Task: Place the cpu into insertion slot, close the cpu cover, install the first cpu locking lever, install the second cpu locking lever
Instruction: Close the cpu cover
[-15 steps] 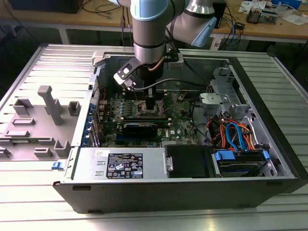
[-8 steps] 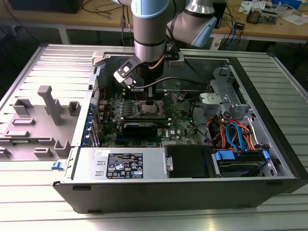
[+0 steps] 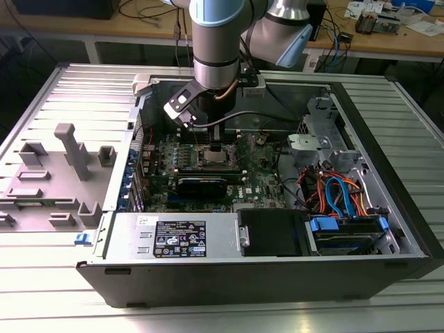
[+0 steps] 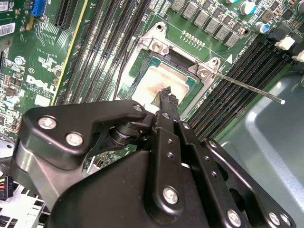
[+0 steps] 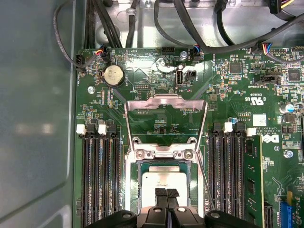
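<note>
Exterior view: my gripper (image 3: 210,146) is down inside the open case, right over the insertion slot (image 3: 211,156). I can't make out the cover state from here.

Second wrist view: my jaws are pressed together with nothing between them, tips just above the cpu (image 4: 166,78), which lies flat in the slot. A thin locking lever (image 4: 247,88) sticks out, unhooked.

First wrist view: the cpu cover (image 5: 165,99) stands raised and open. I judge placing done and the cover step still to come. Shutting it calls for pushing that frame down over the cpu. My fingers hide the slot's near edge.
</note>
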### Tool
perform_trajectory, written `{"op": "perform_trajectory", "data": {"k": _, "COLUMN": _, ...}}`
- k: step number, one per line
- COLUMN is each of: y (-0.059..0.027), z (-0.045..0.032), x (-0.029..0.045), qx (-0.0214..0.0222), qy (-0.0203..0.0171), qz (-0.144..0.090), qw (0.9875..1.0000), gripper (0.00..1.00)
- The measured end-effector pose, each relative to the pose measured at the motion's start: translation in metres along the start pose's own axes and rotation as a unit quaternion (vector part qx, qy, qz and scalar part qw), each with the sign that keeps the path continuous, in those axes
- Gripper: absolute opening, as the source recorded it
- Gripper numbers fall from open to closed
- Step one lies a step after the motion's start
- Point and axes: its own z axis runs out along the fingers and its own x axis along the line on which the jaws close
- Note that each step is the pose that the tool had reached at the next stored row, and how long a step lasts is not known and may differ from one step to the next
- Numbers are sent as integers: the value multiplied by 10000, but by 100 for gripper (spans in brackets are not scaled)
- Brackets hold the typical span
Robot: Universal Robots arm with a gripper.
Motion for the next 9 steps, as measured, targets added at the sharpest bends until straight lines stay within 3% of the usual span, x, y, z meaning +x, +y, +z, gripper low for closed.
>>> {"op": "perform_trajectory", "data": {"k": 9, "y": 1, "z": -13, "x": 0, "qx": 1, "qy": -1, "qz": 0, "qw": 10000, "gripper": 11}}
